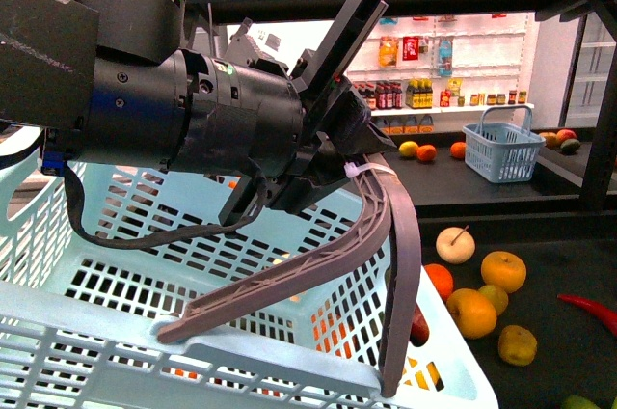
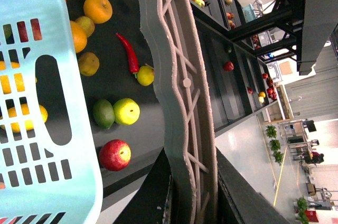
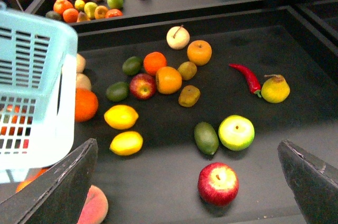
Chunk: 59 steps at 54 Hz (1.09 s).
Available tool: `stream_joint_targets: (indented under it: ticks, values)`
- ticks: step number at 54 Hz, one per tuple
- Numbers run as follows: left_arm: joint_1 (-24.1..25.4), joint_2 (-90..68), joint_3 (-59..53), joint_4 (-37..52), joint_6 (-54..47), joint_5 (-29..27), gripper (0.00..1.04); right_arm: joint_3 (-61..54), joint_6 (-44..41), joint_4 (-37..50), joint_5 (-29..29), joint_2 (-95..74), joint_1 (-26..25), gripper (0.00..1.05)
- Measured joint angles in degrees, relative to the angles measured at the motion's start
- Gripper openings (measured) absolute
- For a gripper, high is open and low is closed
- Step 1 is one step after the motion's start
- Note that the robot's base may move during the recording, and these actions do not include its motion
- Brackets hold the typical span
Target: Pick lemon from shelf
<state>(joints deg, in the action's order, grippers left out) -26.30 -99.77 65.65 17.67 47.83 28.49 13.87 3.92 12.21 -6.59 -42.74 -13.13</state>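
The left gripper [image 1: 280,361] fills the left of the front view. Its two dark fingers [image 1: 289,284] are closed on the grey handle of a pale blue basket [image 1: 87,327]. The lemon cannot be seen from there because the basket stands in the way. To the basket's right, a cream pear [image 1: 455,245], oranges, a red chili [image 1: 588,311] and other fruits can be seen on the black shelf [image 1: 559,361].

The right wrist view shows the lemon [image 3: 126,142] plainly. It lies on the dark tier, just beside a second, deeper-yellow oval fruit [image 3: 121,117] and near the basket's wall. It sits ahead of the right gripper [image 3: 187,147], whose dark fingertips [image 3: 63,187] stand far apart and hold nothing. The lemon is off the middle of the gap, close to the finger on the basket's side but not touching it. Nearer the middle lie a dark green fruit [image 3: 206,137], a green apple [image 3: 236,132] and a red apple [image 3: 217,183].

The left wrist view shows the basket's handle held between the fingers of the left gripper, along with the same green and red fruits. Yellow shapes behind the basket's slots may be the lemon, but I cannot tell. Only this view shows the shop floor [image 2: 248,145] beyond.
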Motion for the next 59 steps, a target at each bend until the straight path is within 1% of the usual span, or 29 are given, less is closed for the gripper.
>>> stream_joint_targets:
  ticks: [2,4,7,11,13,15,20,27,32,37,41,52,59]
  values:
    - [0.0,0.0,0.02,0.0,-0.02,0.0,0.12,2.36,0.22,2.58,-1.6,-5.68,-1.4,1.02]
    - [0.0,0.0,0.02,0.0,-0.07,0.0,0.12,7.48,0.68,6.82,-3.52,-17.11,-3.08,1.02]
    - [0.07,0.0,0.02,0.0,0.02,-0.07,0.12,15.37,2.45,7.87,-5.27,-31.56,-4.11,1.02]
    - [0.0,0.0,0.04,0.0,-0.04,0.13,0.12,22.23,4.55,7.74,-3.72,-44.19,-4.0,1.02]
    - [0.0,0.0,0.11,0.0,-0.07,0.13,0.12,25.24,5.99,6.99,-1.33,-48.89,-3.63,1.02]
    - [0.0,0.0,0.11,0.0,-0.09,0.09,0.12,28.35,7.48,5.7,-0.33,-53.2,-3.17,1.02]
    - [0.0,0.0,0.11,0.0,0.02,-0.04,0.12,36.41,11.5,3.19,2.97,-64.11,-0.63,1.02]
    - [0.0,0.0,0.11,0.0,-0.04,0.11,0.12,43.76,16.87,0.44,3.89,-73.57,3.8,1.02]
    - [0.0,0.0,0.11,0.0,-0.02,0.0,0.12,48.72,22.34,-2.1,4.11,-78.84,6.71,1.02]
    - [0.0,0.0,0.11,0.0,-0.04,0.0,0.12,52.83,27.28,-4.72,4.61,-82.64,8.35,1.02]
    - [0.02,0.0,0.11,0.0,-0.02,-0.07,0.12,55.49,30.77,-4.68,6.05,-85.83,9.6,1.02]
    - [0.0,0.0,0.11,0.0,-0.02,0.0,0.12,61.59,38.91,-6.45,7.08,-93.46,12.22,1.02]
    - [0.0,0.0,0.11,0.0,-0.02,-0.02,0.12,66.62,45.31,-9.51,7.43,-97.94,14.56,1.02]
